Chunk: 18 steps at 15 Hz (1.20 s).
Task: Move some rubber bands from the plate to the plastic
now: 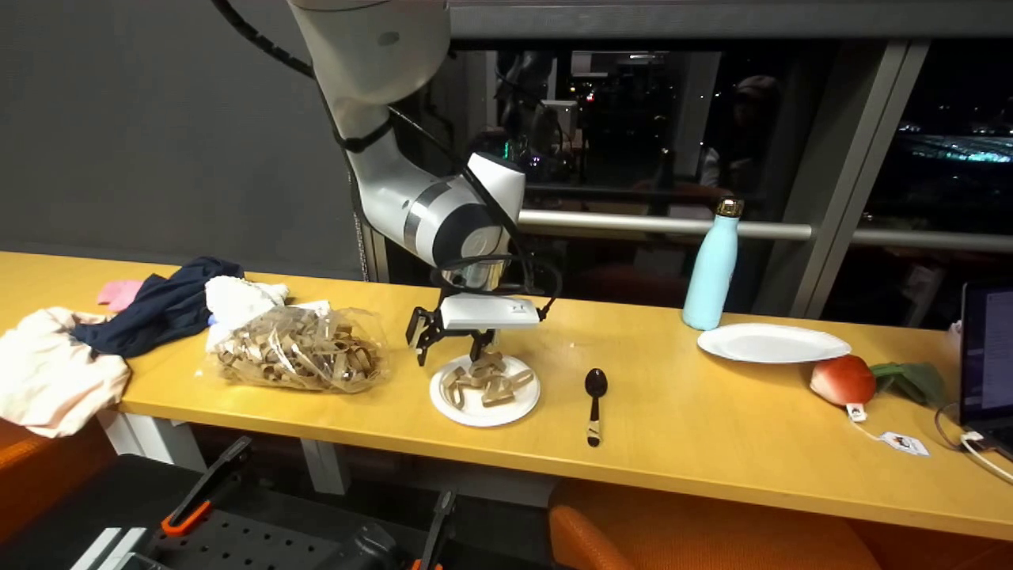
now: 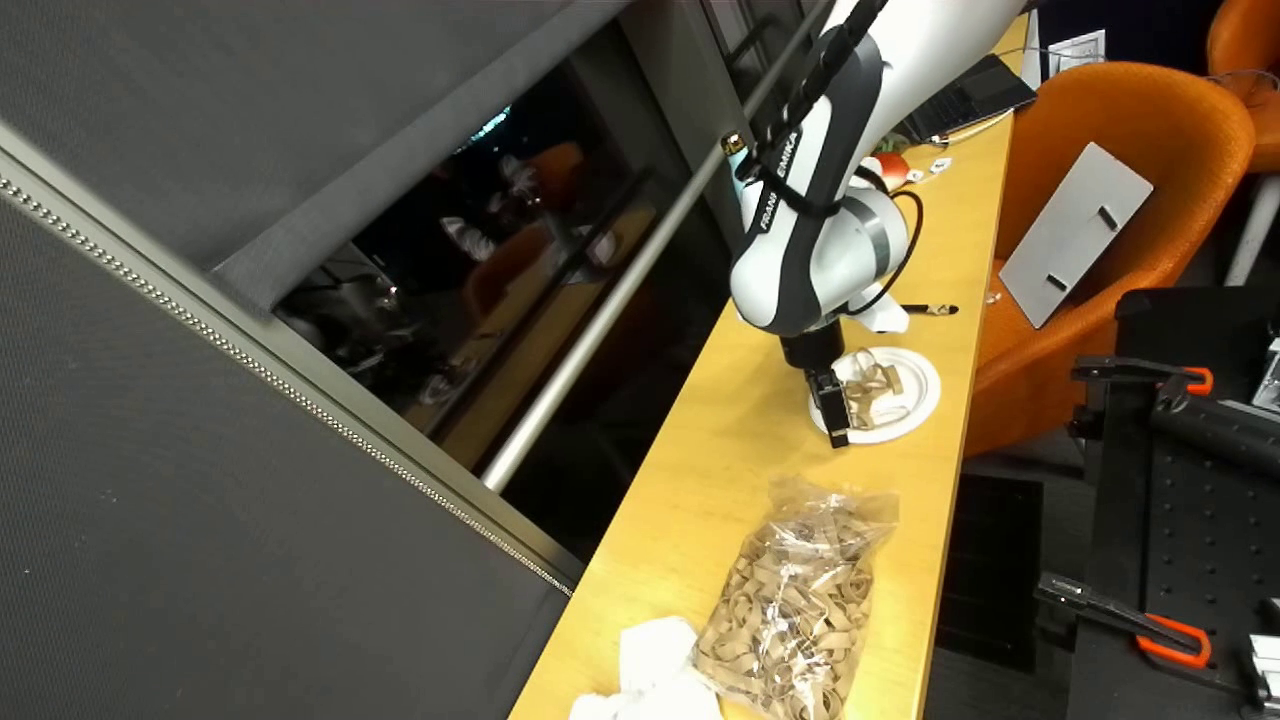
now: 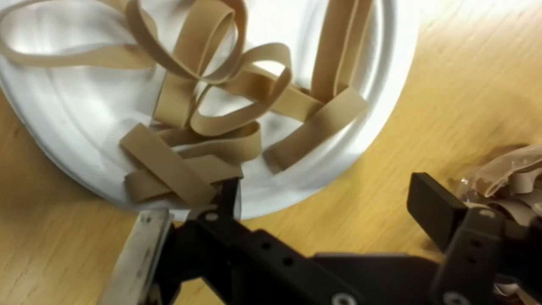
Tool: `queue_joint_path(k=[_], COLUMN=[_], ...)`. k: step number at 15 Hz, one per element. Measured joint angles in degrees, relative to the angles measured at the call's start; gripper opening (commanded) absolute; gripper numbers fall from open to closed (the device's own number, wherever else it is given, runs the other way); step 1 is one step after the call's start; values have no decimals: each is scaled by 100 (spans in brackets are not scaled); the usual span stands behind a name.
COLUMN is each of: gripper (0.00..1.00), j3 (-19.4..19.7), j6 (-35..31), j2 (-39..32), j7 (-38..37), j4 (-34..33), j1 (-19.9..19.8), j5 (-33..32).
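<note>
Wrist view shows the gripper [image 3: 329, 194] with its two fingers standing well apart. One finger covers a bit of the rim of the small plate [image 3: 283, 195], just beside the rubber bands [image 3: 241, 146] that lie on it; whether it touches them, one cannot tell. In an exterior view, the small plate is taken as centre and twelve o'clock is the far edge of the table [image 1: 649, 412]. The black spoon [image 1: 595, 392] is near, at three o'clock. The plastic bag [image 1: 297, 348], with tan bands inside, lies at nine o'clock. Just beside it is a white cloth [image 1: 241, 299], at ten o'clock, then a dark blue cloth [image 1: 170, 309] and a pale pink cloth [image 1: 59, 372], toward nine. Farther, between two and three o'clock, are an upright blue bottle [image 1: 711, 273] and a larger plate [image 1: 774, 344]. At three o'clock, farther again, are a red-and-white leafy thing [image 1: 845, 380] and the laptop [image 1: 989, 348]. Counted, there are two plates, one bag, one spoon, one bottle, one laptop and at least three cloths. On the small plate at least five bands are seen; those in the bag are too many for counting.
</note>
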<state>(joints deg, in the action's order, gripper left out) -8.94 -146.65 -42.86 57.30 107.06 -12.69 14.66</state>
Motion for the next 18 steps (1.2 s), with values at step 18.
queue_joint_path(k=[18], gripper=[100], j3=[908], j6=[-553], j2=[996], j7=[-1488], j4=[1241], j1=[62], j5=[-1663])
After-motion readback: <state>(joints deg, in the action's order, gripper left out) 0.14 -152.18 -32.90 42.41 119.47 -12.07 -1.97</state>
